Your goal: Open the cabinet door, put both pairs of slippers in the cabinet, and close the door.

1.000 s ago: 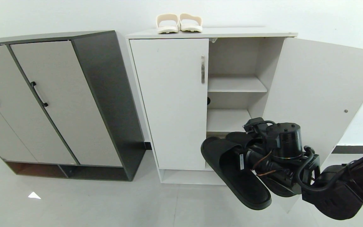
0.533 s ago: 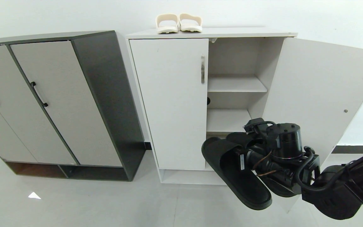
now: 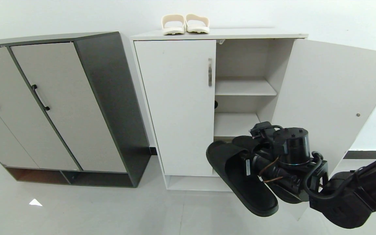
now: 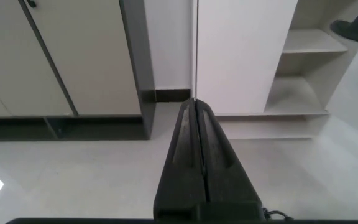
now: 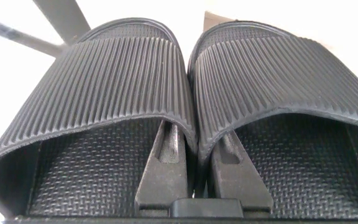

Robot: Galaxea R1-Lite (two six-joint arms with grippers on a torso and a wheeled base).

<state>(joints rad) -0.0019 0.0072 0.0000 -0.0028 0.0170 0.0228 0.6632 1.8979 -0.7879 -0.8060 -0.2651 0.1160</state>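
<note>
My right gripper (image 3: 251, 156) is shut on the pair of black slippers (image 3: 240, 176), held in the air low in front of the open right half of the white cabinet (image 3: 217, 33). In the right wrist view its fingers (image 5: 166, 168) pinch the two inner straps of the black slippers (image 5: 123, 81) together. The cabinet's right door (image 3: 328, 94) stands wide open, showing bare shelves (image 3: 243, 86); the left door (image 3: 176, 104) is closed. A pair of cream slippers (image 3: 185, 23) rests on the cabinet top. My left gripper (image 4: 196, 102) is shut and empty, above the floor facing the cabinets.
A grey cabinet with dark sides (image 3: 60, 104) stands left of the white one, all its visible doors closed. Bare light floor (image 3: 109, 212) lies in front of both. A white wall runs behind.
My right gripper with the black slippers has shifted slightly left. My left gripper has also moved a little.
</note>
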